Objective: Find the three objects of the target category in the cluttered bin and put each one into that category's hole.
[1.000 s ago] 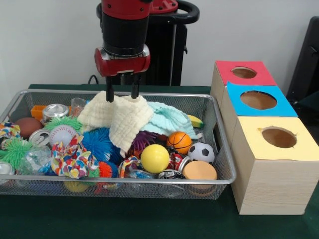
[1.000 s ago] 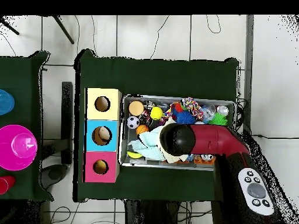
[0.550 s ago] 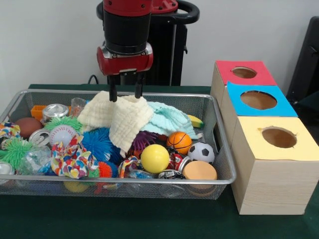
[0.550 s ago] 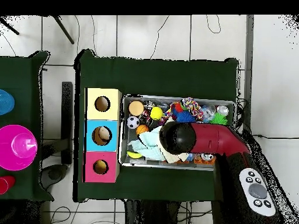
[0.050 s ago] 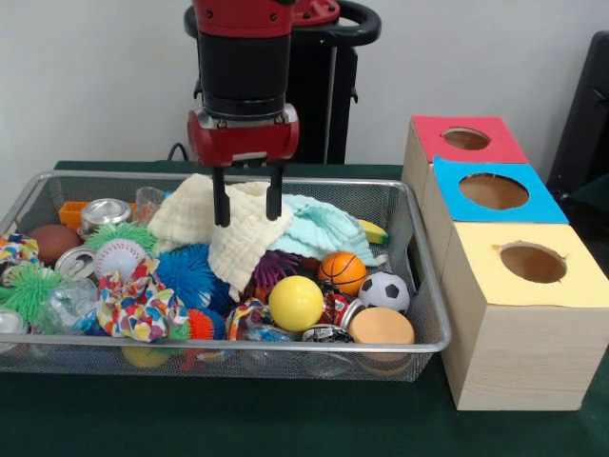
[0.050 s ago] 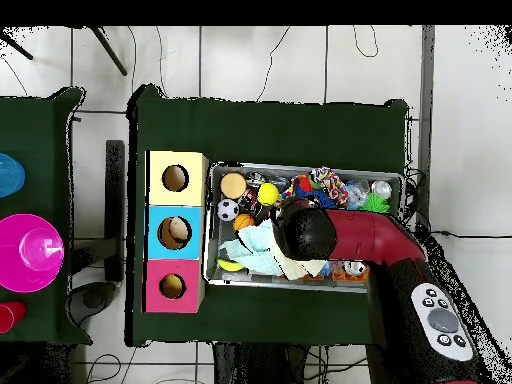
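Table: you had green cloth under the wire bin [image 5: 419, 286].
Gripper [image 5: 247, 221]: fingers apart, empty, over the cream cloth [image 5: 238, 233].
Handling: soft, light; you could pinch a raised fold.

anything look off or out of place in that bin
Mostly the cream cloth: it lies rumpled over a mint cloth and the toys, hiding what is beneath. The open gripper hangs at it. Nothing has spilled outside the wire bin.
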You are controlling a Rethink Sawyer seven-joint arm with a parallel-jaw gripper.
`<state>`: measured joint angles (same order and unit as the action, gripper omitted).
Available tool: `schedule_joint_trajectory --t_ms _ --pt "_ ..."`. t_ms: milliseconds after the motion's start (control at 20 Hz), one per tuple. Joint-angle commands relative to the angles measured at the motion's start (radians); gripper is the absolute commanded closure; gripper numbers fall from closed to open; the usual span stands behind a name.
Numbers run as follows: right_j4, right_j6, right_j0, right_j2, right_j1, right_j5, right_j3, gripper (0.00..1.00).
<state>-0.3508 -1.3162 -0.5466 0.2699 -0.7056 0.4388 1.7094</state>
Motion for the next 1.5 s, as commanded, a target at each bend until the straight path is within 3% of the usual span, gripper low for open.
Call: schedule_joint_trajectory --t_ms 50,300,950,1200,1500 --pt "0.009 -0.108 -0.036 0.109 0.088 -0.127 0.067 0.00" --pt "-0.026 -0.121 -0.067 0.117 0.137 -0.250 0.092 0.00" --pt "-0.113 -0.110 -0.018 -0.036 0.255 -0.359 0.060 0.00" --pt "-0.117 -0.135 0.033 -0.117 0.298 -0.341 0.029 0.00" --pt "-0.060 -0.155 0.110 -0.234 0.319 -0.187 0.002 0.00"
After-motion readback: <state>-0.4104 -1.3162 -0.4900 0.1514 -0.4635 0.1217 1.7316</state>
